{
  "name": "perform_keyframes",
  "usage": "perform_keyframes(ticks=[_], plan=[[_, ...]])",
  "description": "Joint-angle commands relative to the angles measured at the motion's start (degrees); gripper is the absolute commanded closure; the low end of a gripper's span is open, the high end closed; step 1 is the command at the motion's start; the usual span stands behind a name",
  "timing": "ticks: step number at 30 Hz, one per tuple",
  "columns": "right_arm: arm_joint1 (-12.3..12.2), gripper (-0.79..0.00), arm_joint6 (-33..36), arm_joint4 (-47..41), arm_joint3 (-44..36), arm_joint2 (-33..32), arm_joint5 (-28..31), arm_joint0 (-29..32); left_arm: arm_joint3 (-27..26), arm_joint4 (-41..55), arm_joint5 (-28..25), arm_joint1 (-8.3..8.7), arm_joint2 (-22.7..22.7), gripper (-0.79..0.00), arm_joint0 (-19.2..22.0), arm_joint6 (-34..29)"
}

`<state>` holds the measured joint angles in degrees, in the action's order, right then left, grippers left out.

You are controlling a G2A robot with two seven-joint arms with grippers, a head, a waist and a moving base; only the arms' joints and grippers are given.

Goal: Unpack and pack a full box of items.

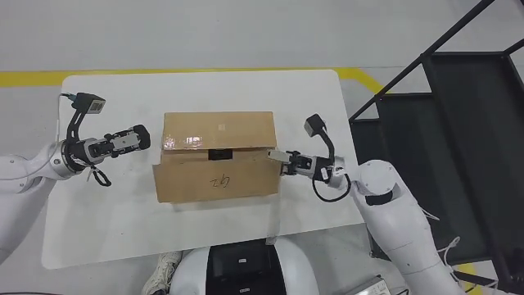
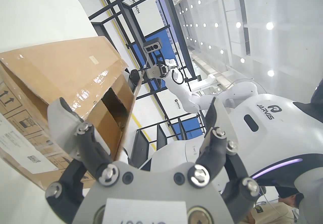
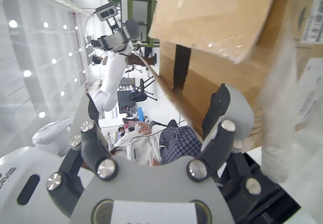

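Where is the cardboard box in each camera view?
Top view: cardboard box mid-table, between left gripper and right gripper.
Left wrist view: cardboard box just beyond left gripper.
Right wrist view: cardboard box just beyond right gripper.
Shared landmark: dark gap between its top flaps.

One box (image 1: 217, 164) (cardboard), two tools (image 1: 146, 137) (image 1: 272, 156)
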<state>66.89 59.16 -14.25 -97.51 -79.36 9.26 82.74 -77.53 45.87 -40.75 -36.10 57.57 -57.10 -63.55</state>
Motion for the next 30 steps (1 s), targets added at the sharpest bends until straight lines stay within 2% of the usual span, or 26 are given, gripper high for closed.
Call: perform_keyframes(ticks=[1,3,8,13,20,30], plan=[[-0.41,-0.785,3.49,-2.13,-1.50,-1.40,0.22,1.33,0.00,0.00,0.00,0.00,0.00,-0.785,0.00,0.00],[-0.82,-0.785,6.92,-2.97,-3.18,-2.25,0.18,2.80,-0.08,-0.13,0.25,-0.02,-0.01,-0.785,-0.09,0.35],[-1.55,-0.785,11.68,-1.83,-6.68,-1.95,-0.79,6.14,-2.52,-5.54,4.99,-0.68,-0.89,-0.785,-0.59,3.66],[-1.88,-0.785,11.41,1.05,-8.45,0.02,-1.39,7.90,-3.79,-8.42,7.94,-1.52,-3.23,-0.785,-0.04,-2.44],[-2.16,-0.785,10.22,3.38,-8.99,2.75,-2.39,8.16,-2.00,-6.60,9.68,-2.98,-5.17,-0.785,1.37,-7.30],[-2.71,-0.785,8.91,4.45,-9.17,4.48,-3.39,8.35,3.27,-2.27,9.96,-5.45,-6.06,-0.785,4.41,-7.15]])
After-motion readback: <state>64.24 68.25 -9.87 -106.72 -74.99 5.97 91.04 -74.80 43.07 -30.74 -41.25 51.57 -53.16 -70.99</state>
